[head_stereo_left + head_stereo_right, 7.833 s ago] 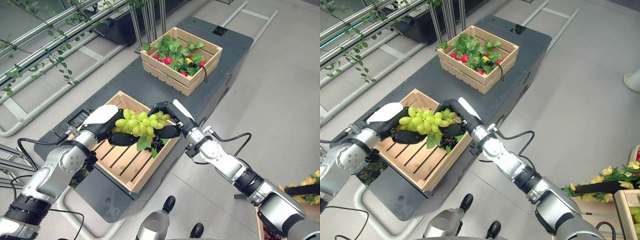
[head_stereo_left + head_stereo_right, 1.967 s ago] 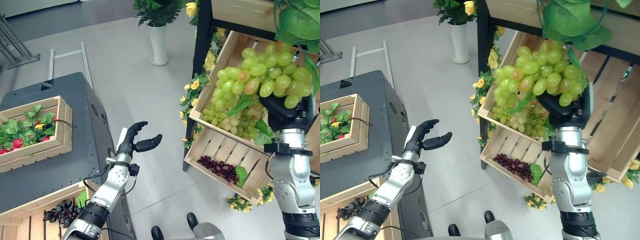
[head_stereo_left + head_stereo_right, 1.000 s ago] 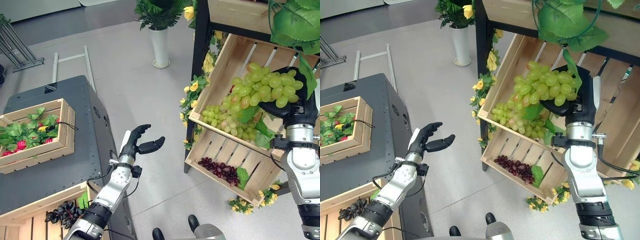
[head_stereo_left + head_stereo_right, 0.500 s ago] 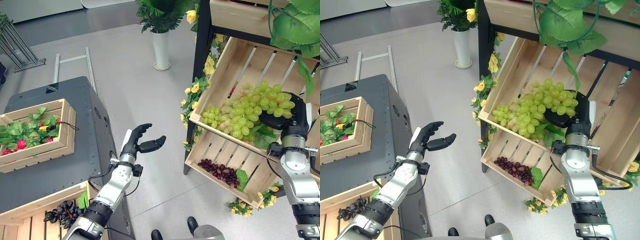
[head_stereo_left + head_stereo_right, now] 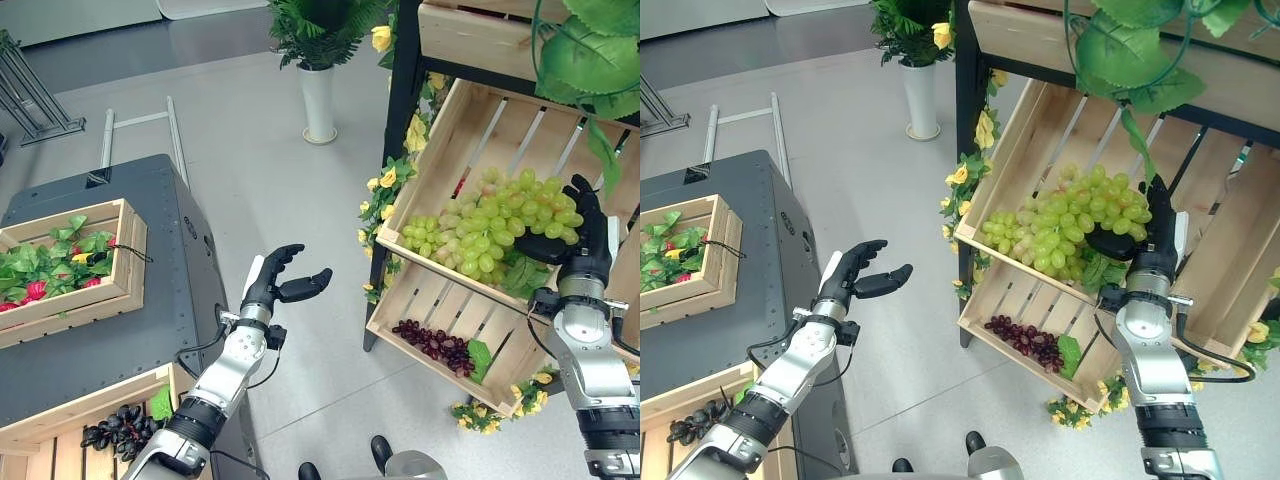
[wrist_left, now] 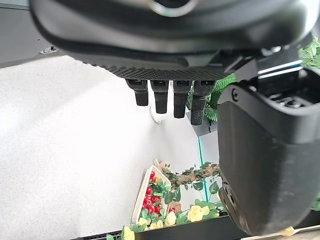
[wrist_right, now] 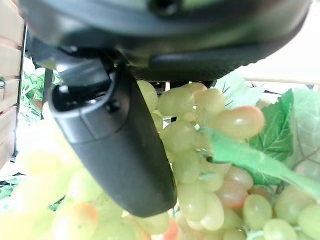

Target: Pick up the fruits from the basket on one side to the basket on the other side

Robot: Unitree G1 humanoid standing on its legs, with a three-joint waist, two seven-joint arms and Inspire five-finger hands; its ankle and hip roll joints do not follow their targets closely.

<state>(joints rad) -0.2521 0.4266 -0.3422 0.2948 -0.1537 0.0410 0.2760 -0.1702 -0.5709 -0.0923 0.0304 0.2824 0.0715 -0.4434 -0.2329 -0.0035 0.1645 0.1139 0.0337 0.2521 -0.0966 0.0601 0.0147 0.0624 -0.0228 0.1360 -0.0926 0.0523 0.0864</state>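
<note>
A big bunch of green grapes [image 5: 505,222] lies in the tilted upper wooden crate [image 5: 470,130] of the shelf, on top of other green grapes. My right hand [image 5: 582,245] is at the bunch's right side, its fingers [image 5: 1158,205] standing straight behind the grapes and its thumb [image 7: 120,150] against them. My left hand [image 5: 275,290] hovers over the floor beside the dark cart [image 5: 130,340], open and holding nothing; its fingers [image 6: 165,97] are relaxed. A dark grape bunch [image 5: 115,435] lies in the crate at the lower left.
Below the upper crate, a lower crate [image 5: 400,315] holds dark purple grapes [image 5: 435,343]. On the cart stands a crate of leaves and red fruit [image 5: 60,265]. A white vase with a plant [image 5: 320,95] is on the floor behind. Yellow flowers trim the black shelf post [image 5: 400,120].
My right hand has brought the green bunch down into the upper crate and its fingers have straightened off it. The left hand has let go of the bunch and moved away.
</note>
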